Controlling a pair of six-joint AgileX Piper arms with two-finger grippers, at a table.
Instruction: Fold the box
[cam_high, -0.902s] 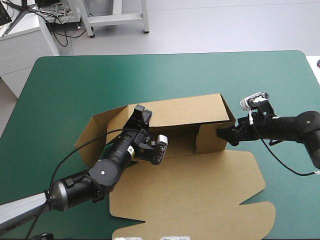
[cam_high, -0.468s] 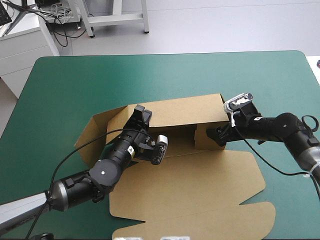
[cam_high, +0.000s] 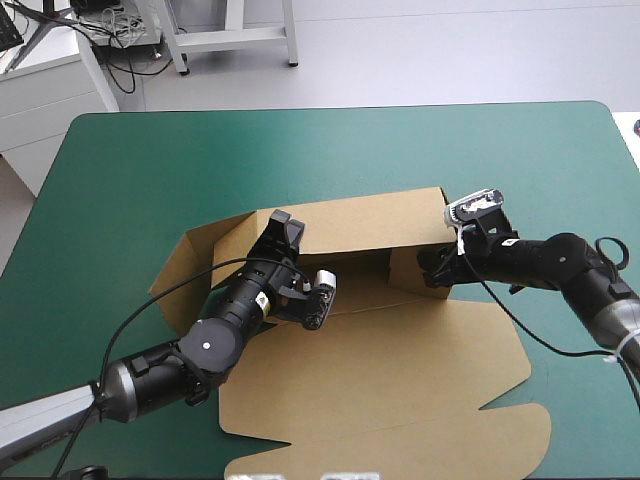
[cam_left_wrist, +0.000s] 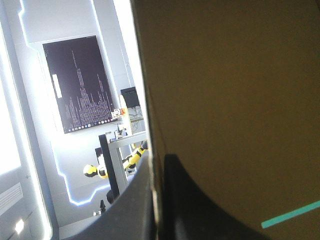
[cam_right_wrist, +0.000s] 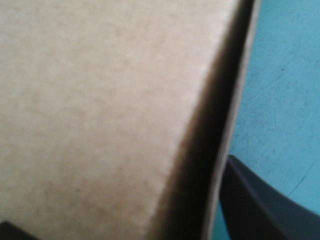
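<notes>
On the counter (cam_high: 150, 170), at its middle, still clenching the box (cam_high: 400, 360) by its raised far wall in the left hand (cam_high: 283, 228); lid flat toward the near edge. Has pushed the right hand (cam_high: 432, 268), fingers apart, farther left, swinging the right end flap (cam_high: 405, 270) inward. Probably ready for tucking.

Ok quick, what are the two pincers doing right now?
Left pincer: shut on the box, at its back wall.
Right pincer: open, around a side flap of the box.
</notes>
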